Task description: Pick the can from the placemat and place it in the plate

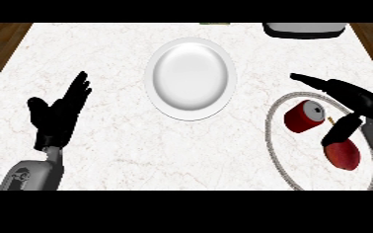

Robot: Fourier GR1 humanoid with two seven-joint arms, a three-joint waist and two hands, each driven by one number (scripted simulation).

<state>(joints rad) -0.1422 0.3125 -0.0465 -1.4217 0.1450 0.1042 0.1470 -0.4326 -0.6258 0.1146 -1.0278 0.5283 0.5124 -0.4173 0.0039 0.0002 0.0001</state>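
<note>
The counter [109,143] is white marble with faint veins and fills nearly the whole view; dark wood shows past its far left and far right corners.

The plate [191,78] is white, sits on the counter a little beyond the middle, and holds nothing. Every place below is given from it.

The placemat [274,143] lies right of the plate and nearer the robot. It is round, with a pale braided rim, and its right part runs out of view.

A grey and white appliance [303,28] stands beyond the plate and to the right, cut by the view's far edge.

The left hand [59,111] shows well left of the plate and somewhat nearer, fingers straight and spread, pointing away, palm open and holding nothing.

The right hand [348,103] is right of the plate, over the placemat. It is open: one finger points back toward the plate, the thumb hangs down, and neither curls round anything.

The can [303,117] is red with a silver end and stands upright on the placemat, right of the plate, between that finger and thumb. Whether they touch it cannot be told.

The apple [341,155], red, lies on the placemat farther right and nearer, just below the thumb.
</note>
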